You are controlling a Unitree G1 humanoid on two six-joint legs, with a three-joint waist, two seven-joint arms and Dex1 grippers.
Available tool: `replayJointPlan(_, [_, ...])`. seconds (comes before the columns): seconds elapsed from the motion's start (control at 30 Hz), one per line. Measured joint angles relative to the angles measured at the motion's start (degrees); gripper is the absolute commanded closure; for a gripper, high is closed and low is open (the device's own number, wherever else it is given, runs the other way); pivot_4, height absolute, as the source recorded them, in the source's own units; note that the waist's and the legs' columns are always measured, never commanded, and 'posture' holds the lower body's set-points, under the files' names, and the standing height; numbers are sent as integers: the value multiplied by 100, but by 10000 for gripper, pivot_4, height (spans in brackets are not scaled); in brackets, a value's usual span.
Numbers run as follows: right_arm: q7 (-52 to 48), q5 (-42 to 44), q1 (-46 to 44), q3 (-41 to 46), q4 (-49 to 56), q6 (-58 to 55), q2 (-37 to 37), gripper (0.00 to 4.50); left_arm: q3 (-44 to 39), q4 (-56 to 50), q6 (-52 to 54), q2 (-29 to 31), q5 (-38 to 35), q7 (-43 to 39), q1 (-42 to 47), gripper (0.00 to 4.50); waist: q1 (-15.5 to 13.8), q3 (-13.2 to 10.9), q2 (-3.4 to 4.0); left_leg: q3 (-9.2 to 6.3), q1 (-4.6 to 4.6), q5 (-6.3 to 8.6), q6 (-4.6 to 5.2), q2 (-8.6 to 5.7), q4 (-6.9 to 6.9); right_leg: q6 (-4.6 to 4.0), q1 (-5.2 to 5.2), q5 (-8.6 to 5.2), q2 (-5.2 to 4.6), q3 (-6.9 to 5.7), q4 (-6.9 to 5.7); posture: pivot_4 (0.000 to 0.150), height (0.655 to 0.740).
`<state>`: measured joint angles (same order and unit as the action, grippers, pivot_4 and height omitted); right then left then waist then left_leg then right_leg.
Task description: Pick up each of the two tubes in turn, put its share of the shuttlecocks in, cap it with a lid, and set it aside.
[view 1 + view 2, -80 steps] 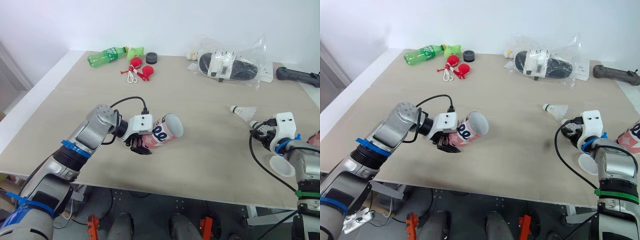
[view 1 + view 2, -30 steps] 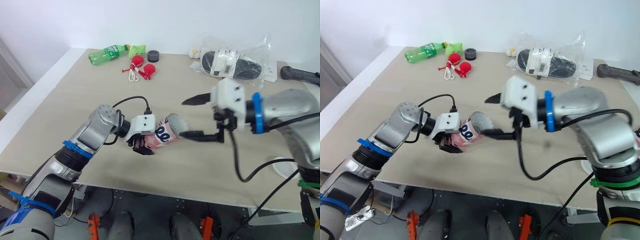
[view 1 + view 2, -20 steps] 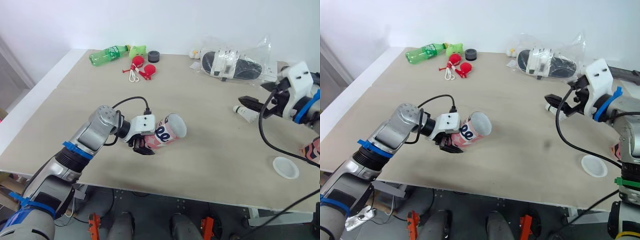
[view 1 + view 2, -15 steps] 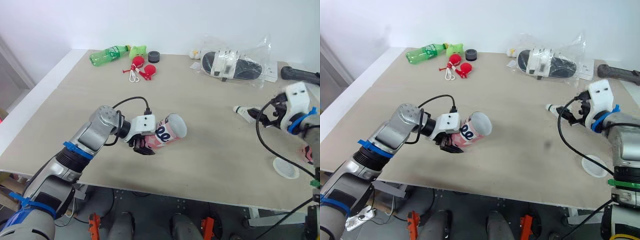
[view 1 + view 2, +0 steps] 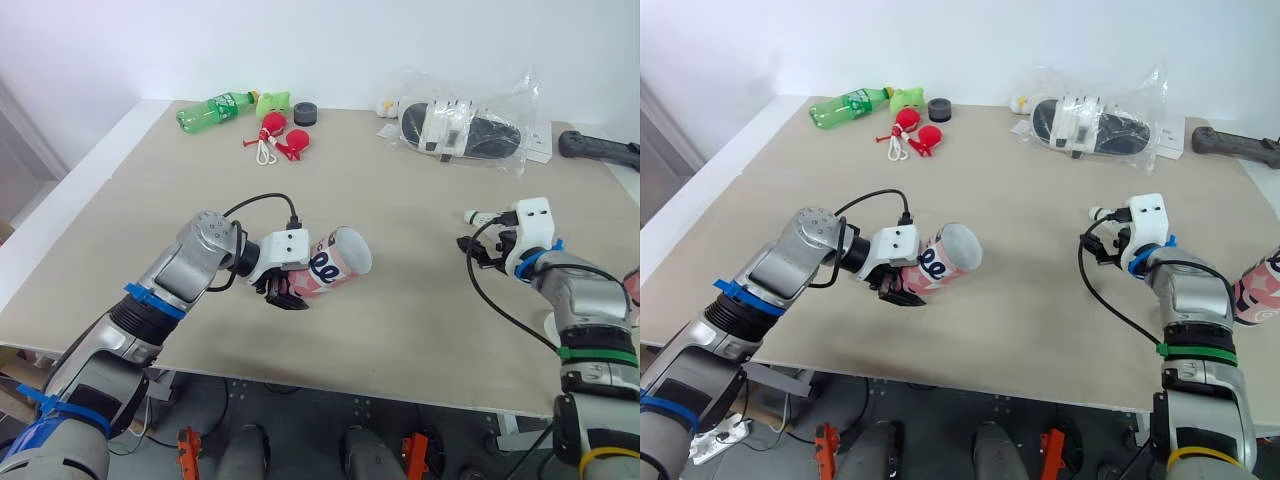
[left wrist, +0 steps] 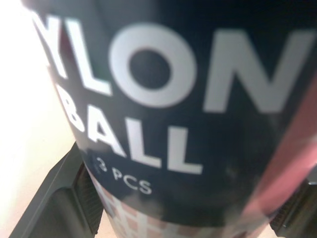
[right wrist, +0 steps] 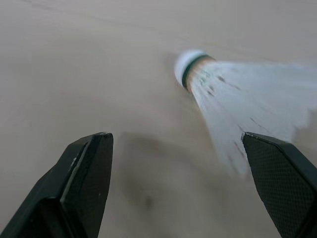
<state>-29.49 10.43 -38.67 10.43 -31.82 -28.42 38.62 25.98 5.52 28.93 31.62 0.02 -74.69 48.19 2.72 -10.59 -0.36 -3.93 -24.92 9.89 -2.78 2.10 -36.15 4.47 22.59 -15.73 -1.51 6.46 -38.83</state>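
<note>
Two tubes are showing for you. Your left claw (image 5: 283,293) is clamping the pink-patterned tube (image 5: 335,262) near the middle of the surface (image 5: 400,170), holding it tilted with its open mouth pointing toward 2 o'clock. In the left wrist view its dark label is sitting right up against the camera between the fingers (image 6: 54,198). The second tube (image 5: 1260,285) is lying at the 4 o'clock edge, beside your right forearm. Your right claw (image 7: 173,144) is sitting low over the surface at about 3 o'clock with its fingers spread wide, gripping nothing. A white shuttlecock (image 7: 233,99) is lying on the surface between and just ahead of them, its cork pointing toward 9 o'clock and its feather skirt reaching close to one fingertip; you cannot tell whether they are touching. At 11 o'clock a green bottle (image 5: 213,108) and a pair of red balls on a cord (image 5: 280,140) are resting. At 1 o'clock a clear bag (image 5: 460,125) is lying with dark items inside.
</note>
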Motion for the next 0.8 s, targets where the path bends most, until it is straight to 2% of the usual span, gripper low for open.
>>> replayJointPlan(0.1, [0,-109,-279,-115,-362,252,-47,590,0,-6,16,1,0,4,0,8510,1,0,0,0,2,0,0,0,3,-1,0,0,0,0,0,1500,7400])
replayJointPlan(0.13, [0,-152,-339,-146,-460,339,-57,2888,0,-11,18,1,-1,5,-2,8510,-1,0,0,-1,2,0,0,0,3,-1,-1,0,1,-1,0,1500,7400])
replayJointPlan(0.2, [18,-262,-445,-167,-740,562,-82,9455,2,-52,28,6,1,12,-15,8510,-1,0,0,-1,1,0,0,-1,3,-2,-2,0,-1,-1,0,1500,7400])
replayJointPlan(0.43, [115,-466,-481,-178,-1268,1054,-146,43244,2,-119,109,25,0,35,-30,8510,5,0,0,-1,2,0,0,-1,8,-5,-1,2,-1,-1,1,1500,7400])
replayJointPlan(0.57, [-107,-457,-463,-177,-1153,1265,-144,44321,3,-129,115,30,0,44,-34,8510,6,-1,1,-1,3,0,0,-2,8,-4,-1,1,-1,0,1,1500,7400])
replayJointPlan(0.7, [-843,-260,-228,-246,-337,1485,-86,44321,3,-164,124,41,0,45,-49,8510,8,-1,2,-2,6,0,-1,-1,14,-1,-1,-1,0,0,1,1500,7400])
replayJointPlan(0.73, [-1495,53,23,-334,534,1352,78,44321,3,-183,124,31,-3,47,-53,8510,0,-2,3,-3,4,0,-1,-2,16,-1,-1,-1,-1,0,1,1500,7400])
replayJointPlan(0.8, [-2142,412,198,-453,1521,982,389,44321,2,-193,121,30,-10,42,-52,8510,-9,-9,19,-6,-2,0,-1,-7,16,-1,0,-2,-4,-1,0,1500,7400])
